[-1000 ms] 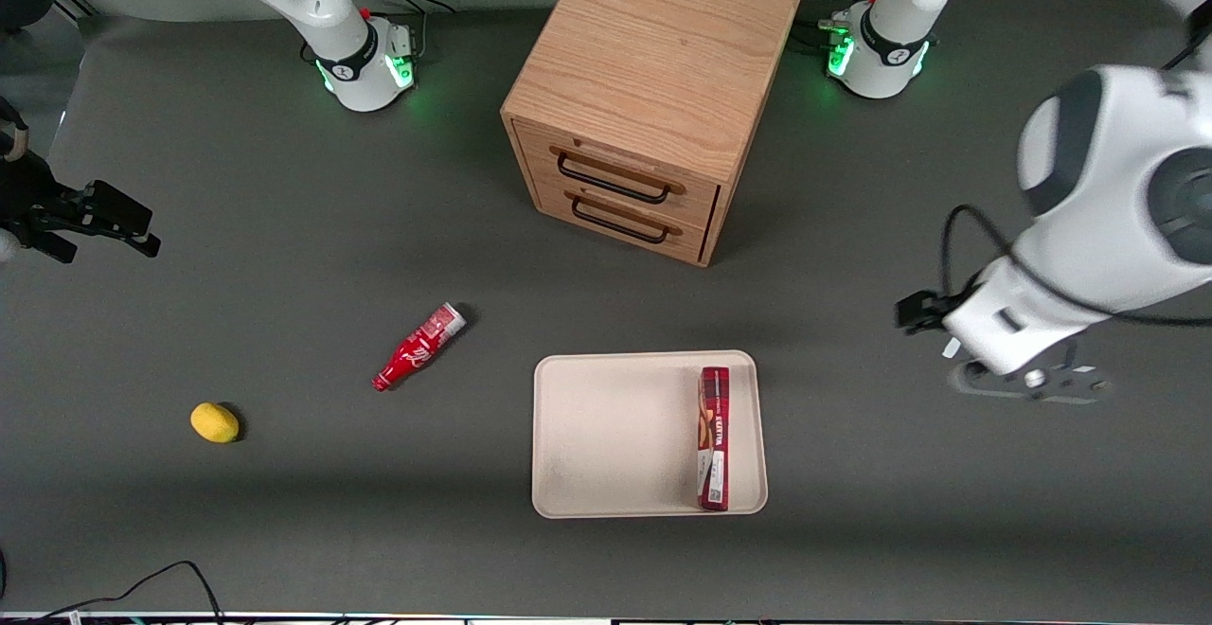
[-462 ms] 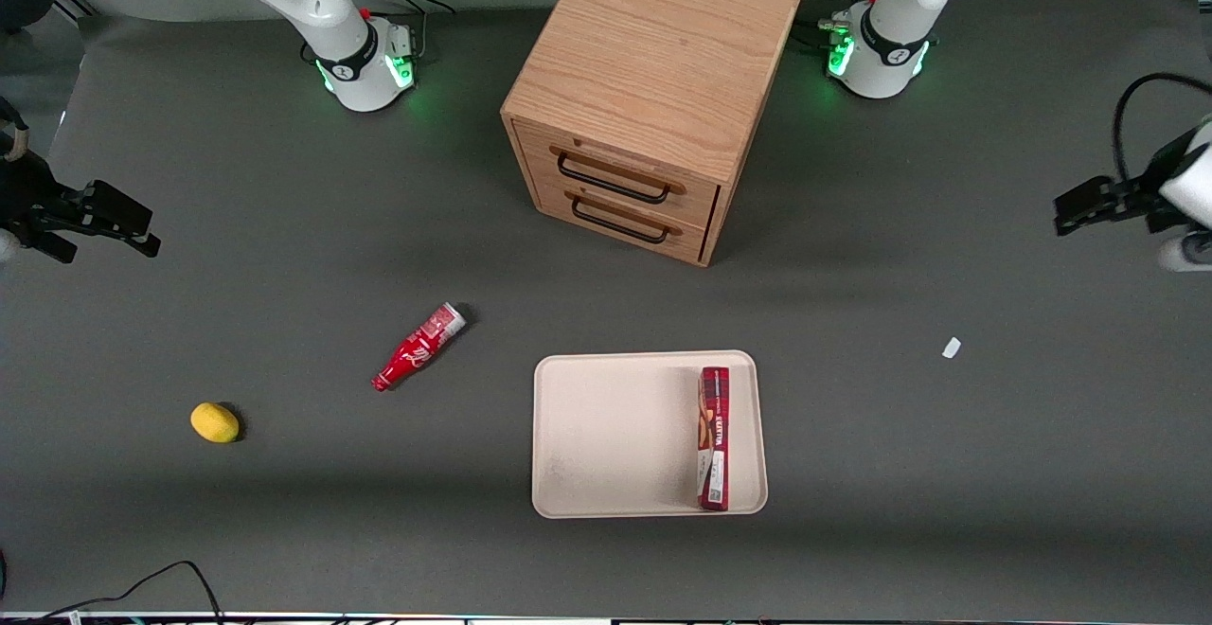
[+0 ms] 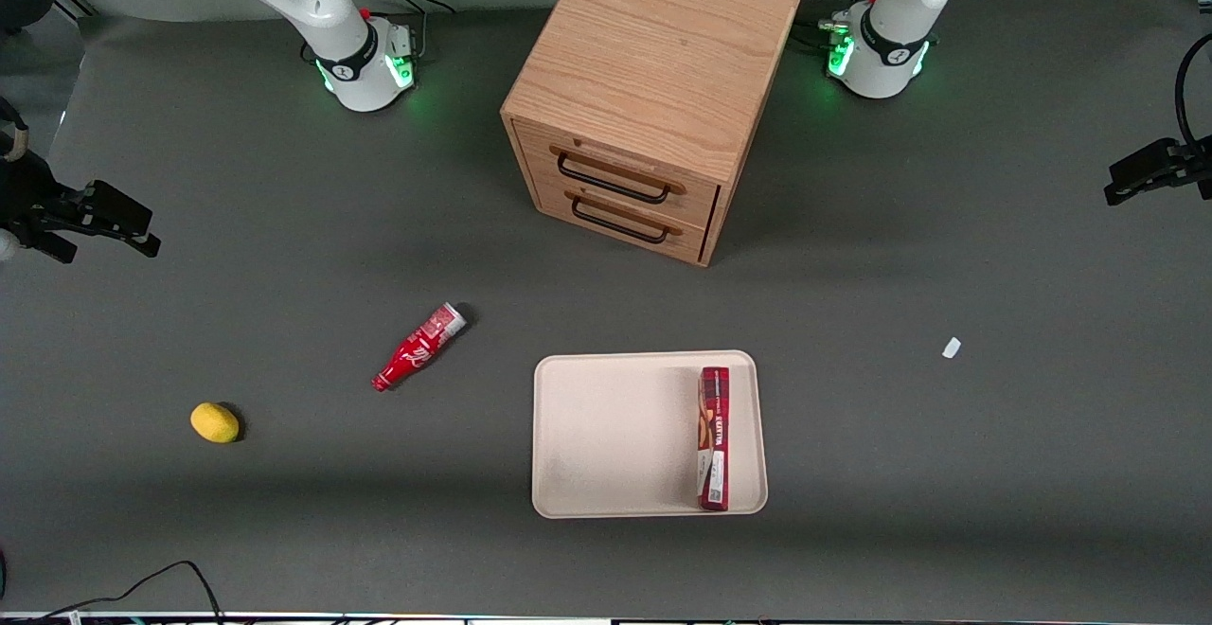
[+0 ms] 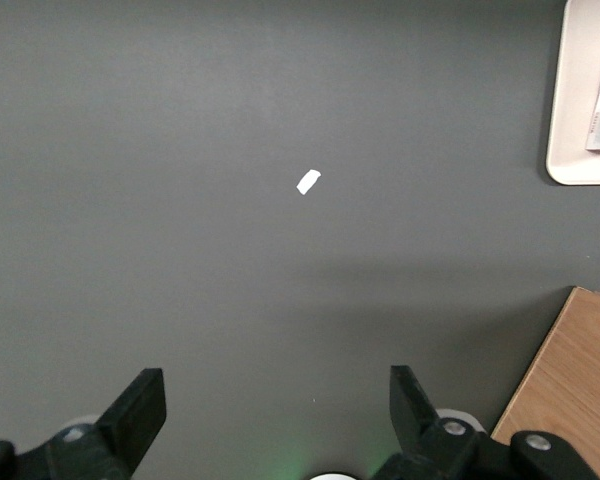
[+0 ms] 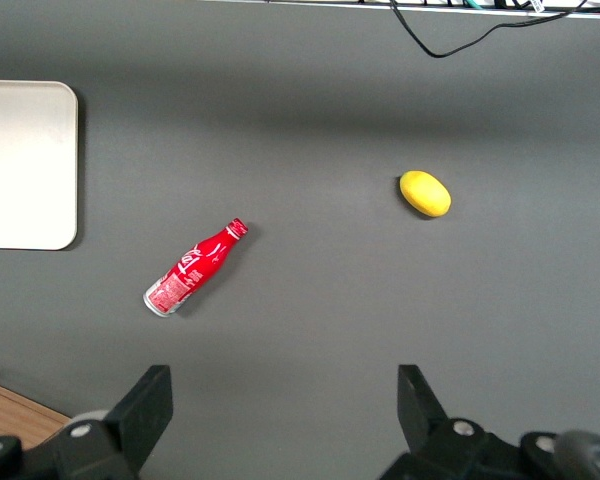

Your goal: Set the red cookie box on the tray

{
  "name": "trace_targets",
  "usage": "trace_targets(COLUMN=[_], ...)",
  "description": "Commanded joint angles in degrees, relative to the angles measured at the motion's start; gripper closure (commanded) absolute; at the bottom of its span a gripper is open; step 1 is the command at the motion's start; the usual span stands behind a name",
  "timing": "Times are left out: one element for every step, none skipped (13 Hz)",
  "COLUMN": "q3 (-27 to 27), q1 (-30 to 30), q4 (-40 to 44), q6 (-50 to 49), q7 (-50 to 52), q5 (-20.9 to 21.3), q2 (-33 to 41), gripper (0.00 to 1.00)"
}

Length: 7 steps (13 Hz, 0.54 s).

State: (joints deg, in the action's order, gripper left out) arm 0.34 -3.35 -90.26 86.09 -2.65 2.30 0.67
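So the red cookie box (image 3: 714,438) is lying flat in the tray (image 3: 606,436), tucked along the rim on the working arm's side, its white label end pointing toward the front camera, and it hasn't budged over the last second. The big change is the arm: a second ago it loomed large over the table just off the tray's working-arm side, half a second ago it had swung out toward the table's edge, and now only the gripper (image 3: 1150,170) pokes in at the working arm's end of the table, farther from the camera than the tray. Its fingers (image 4: 140,410) are spread wide with nothing between them, hanging above bare grey table. A little white scrap (image 3: 952,348) sits on the mat well apart from the tray. The red bottle (image 3: 418,347), the lemon (image 3: 215,422) and the wooden drawer cabinet (image 3: 653,99) are all exactly where they were.
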Motion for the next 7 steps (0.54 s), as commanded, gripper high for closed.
trace_targets(q3=[0.18, 1.58, 3.68, 5.53, 5.89, 5.90, 5.90], q1=[2.72, 4.47, 6.93, 8.08, 8.18, 8.18, 8.10], q4=[0.35, 0.53, 0.53, 0.53, 0.53, 0.61, 0.79], q6=[-1.45, -1.54, -1.54, -1.54, -1.54, -1.54, -1.54], q7=[1.24, 1.86, 1.95, 1.86, 1.78, 1.77, 1.77], q5=[-0.11, -0.11, -0.02, -0.11, -0.11, -0.11, -0.11], q2=[0.74, 0.65, 0.65, 0.48, 0.39, 0.39, 0.39], gripper=[0.00, 0.00, 0.00, 0.00, 0.00, 0.00, 0.00])
